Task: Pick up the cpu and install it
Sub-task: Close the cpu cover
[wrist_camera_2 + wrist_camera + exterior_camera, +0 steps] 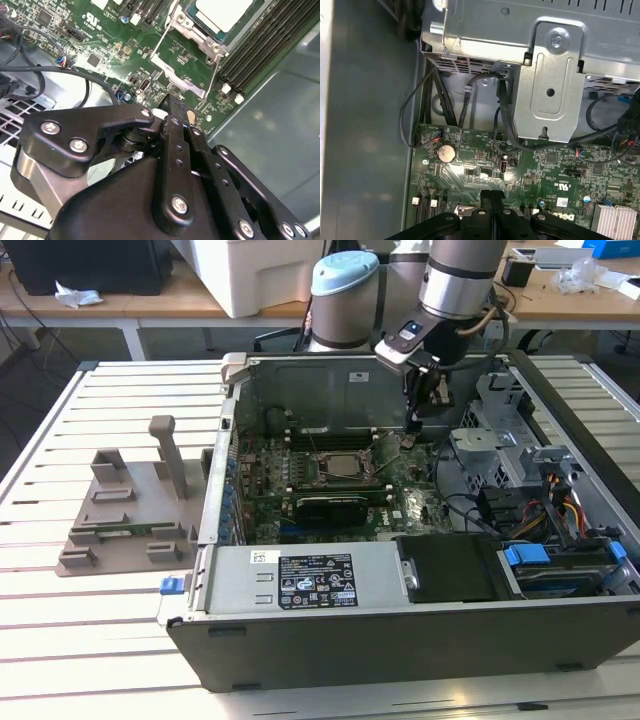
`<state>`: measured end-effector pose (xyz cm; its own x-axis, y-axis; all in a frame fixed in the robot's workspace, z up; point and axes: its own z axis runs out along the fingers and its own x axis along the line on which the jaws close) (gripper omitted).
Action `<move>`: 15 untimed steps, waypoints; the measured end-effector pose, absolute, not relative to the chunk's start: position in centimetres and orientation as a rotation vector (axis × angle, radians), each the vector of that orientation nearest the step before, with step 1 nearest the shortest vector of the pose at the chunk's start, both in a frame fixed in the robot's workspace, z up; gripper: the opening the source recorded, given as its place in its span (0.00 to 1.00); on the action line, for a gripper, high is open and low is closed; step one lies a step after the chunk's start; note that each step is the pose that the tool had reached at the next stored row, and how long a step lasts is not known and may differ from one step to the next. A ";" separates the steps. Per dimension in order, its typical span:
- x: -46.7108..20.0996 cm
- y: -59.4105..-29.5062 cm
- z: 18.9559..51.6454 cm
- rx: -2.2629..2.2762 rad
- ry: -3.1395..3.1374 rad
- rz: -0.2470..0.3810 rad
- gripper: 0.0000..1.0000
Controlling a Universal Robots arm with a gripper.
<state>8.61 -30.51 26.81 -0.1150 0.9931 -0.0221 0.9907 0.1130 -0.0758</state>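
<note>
The end effector point(411, 433) hangs inside the open computer case point(330, 625), low over the motherboard point(268, 490), just to the exterior view's right of the processor socket. In both wrist views its two black fingers point(485, 202) are pressed together with nothing between them. Their tips sit close above the board, near the coin battery point(446, 152). The cpu point(222, 12) lies flat in the socket, silver top up, apart from the end effector. The socket's metal cover plate point(180, 80) is swung open beside it. The case lies on the slatted counter point(90, 640).
</note>
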 end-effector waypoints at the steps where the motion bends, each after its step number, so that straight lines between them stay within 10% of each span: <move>1: 8.6 -30.5 26.6 -2.067 -2.318 0.111 0.11; 15: 6.0 -30.5 24.6 -2.068 -2.319 0.108 0.11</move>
